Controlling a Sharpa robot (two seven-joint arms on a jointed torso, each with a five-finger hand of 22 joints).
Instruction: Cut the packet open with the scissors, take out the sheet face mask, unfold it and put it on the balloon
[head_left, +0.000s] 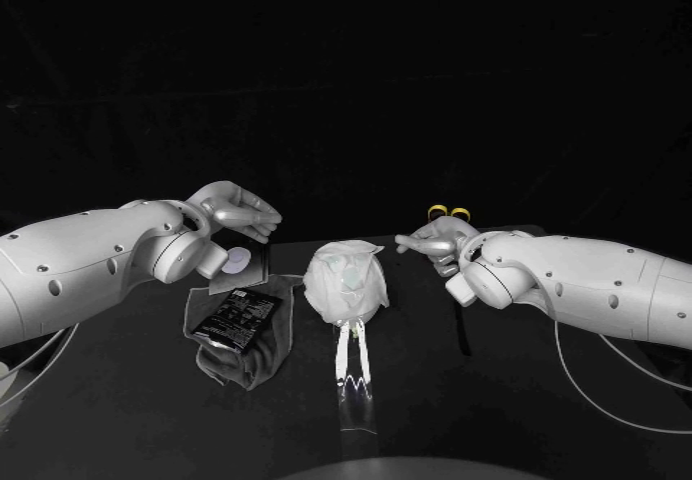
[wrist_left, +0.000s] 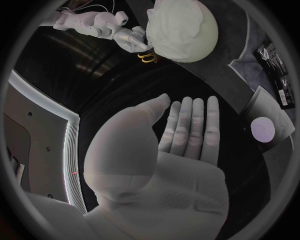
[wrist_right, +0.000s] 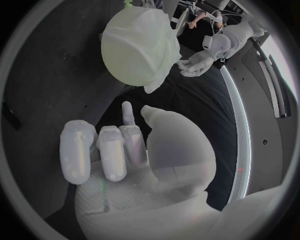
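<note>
The pale balloon (head_left: 346, 283) stands on a clear stand (head_left: 351, 372) at the table's middle, with the white sheet mask (head_left: 340, 262) draped over it. The same balloon (wrist_left: 183, 27) (wrist_right: 139, 46) shows in both wrist views. My left hand (head_left: 240, 212) hovers to its left with fingers straight and an empty palm (wrist_left: 187, 132). Close to the balloon's right side is my right hand (head_left: 436, 243), fingers loosely bent and holding nothing (wrist_right: 119, 145). The black packet (head_left: 238, 315) lies on a dark cloth left of the balloon. The scissors' yellow handles (head_left: 449, 212) peek out behind my right hand.
A grey sheet with a white round patch (head_left: 235, 262) lies under my left wrist, beside the packet (wrist_left: 278, 70). The dark cloth (head_left: 245, 362) spreads toward the front. A thin dark strip (head_left: 464, 335) lies on the table below my right forearm.
</note>
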